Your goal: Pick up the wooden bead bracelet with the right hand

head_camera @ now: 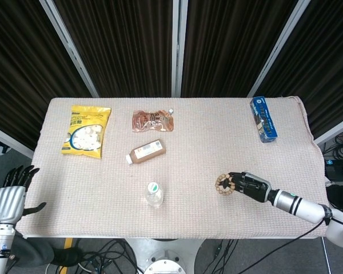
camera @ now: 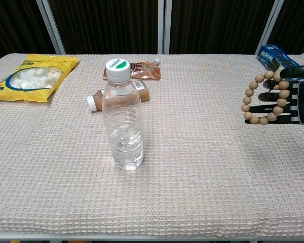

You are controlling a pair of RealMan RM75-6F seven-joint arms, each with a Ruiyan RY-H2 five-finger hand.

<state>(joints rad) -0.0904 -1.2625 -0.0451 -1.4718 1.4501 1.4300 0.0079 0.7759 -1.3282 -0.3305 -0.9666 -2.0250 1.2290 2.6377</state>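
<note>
The wooden bead bracelet (head_camera: 218,184) forms a round loop of tan beads at the tips of my right hand (head_camera: 250,186), near the table's front right. In the chest view the bracelet (camera: 249,93) hangs over the dark fingers (camera: 281,96) of the right hand (camera: 299,101), lifted above the cloth. The fingers reach left behind the loop, which the thumb side holds. My left hand (head_camera: 8,200) stays off the table at the lower left, fingers spread, holding nothing.
An upright clear water bottle (head_camera: 154,194) stands front centre. Behind it lie a brown bottle (head_camera: 147,152) and a brown pouch (head_camera: 153,121). A yellow snack bag (head_camera: 86,130) sits far left, a blue box (head_camera: 263,119) far right on the beige cloth (head_camera: 206,148).
</note>
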